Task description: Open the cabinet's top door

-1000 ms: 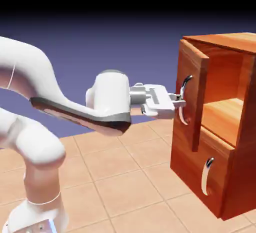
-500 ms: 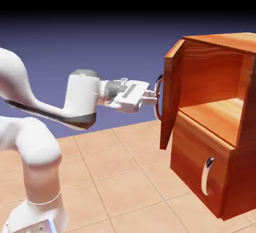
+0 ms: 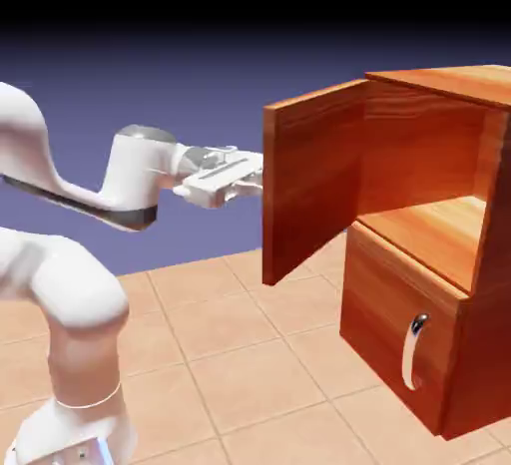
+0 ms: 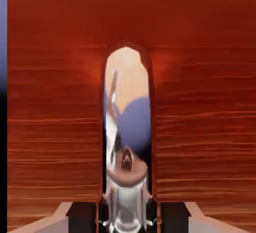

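Exterior view: the cabinet (image 3: 429,253) stands at right on the tiled surface (image 3: 230,353). The top door (image 3: 309,189) has swung from partly open a second ago to wide open, its inner face turned toward the viewer and the upper shelf exposed; the task looks essentially done. The gripper (image 3: 255,176) meets the door's far side, its hold hidden here.

Hand view: door wood fills the frame. The silver handle (image 4: 127,142) runs up the middle; the jaws pinch it at the bottom edge.
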`<state>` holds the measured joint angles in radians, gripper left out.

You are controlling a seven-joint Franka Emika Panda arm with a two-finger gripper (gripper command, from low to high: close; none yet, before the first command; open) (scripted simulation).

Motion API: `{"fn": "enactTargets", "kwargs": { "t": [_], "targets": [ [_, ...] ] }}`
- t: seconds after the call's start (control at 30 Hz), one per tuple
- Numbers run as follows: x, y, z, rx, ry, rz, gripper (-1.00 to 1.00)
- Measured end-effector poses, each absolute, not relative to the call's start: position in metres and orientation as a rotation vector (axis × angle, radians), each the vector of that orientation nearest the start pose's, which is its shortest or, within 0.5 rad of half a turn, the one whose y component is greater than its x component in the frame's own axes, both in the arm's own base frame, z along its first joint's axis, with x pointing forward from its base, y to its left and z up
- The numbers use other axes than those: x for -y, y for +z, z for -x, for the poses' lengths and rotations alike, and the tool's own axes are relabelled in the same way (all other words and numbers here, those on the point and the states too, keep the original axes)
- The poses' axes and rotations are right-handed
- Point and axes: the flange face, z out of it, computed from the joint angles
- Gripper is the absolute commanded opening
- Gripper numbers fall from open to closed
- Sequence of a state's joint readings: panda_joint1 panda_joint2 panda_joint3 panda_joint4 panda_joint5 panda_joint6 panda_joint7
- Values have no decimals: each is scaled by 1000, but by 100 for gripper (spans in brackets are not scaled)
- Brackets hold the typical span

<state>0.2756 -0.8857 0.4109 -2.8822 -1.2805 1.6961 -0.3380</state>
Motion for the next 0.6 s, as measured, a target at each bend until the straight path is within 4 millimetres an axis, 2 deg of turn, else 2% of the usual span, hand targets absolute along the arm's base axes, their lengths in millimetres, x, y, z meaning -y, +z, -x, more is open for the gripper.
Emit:
{"fn": "enactTargets", "kwargs": {
  "t": [0.33,0.6],
  "targets": [
    [-183,458,-274,-779,-427,-1382,-100],
    [-235,458,-293,-657,-567,-1458,-100]
  ]
}}
